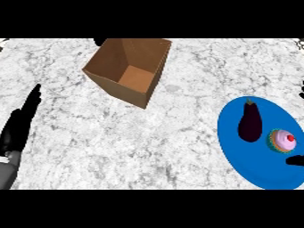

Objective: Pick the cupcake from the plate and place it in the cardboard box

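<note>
Marble counter [147,133], seen steeply from above. Open cardboard box [129,69] stands far, left of centre, tilted so its opening shows; inside bare.

Blue plate [259,171] lies near right. On it: a dark eggplant [249,122] toward the left and far part, and the cupcake [284,140], pink frosting with a red dot on top, just right of the eggplant. Cupcake and eggplant near each other but apart. Box and plate well apart.

Right hand [303,159] shows at the right edge, split in two dark parts: one finger part over the near right rim of the plate, just near of the cupcake, the other farther up the edge beyond the plate. Fingers spread apart, cupcake between them, not visibly touching it.

Left hand [19,122] rests at the left edge, fingers straight and together, pointing far, holding nothing.
</note>
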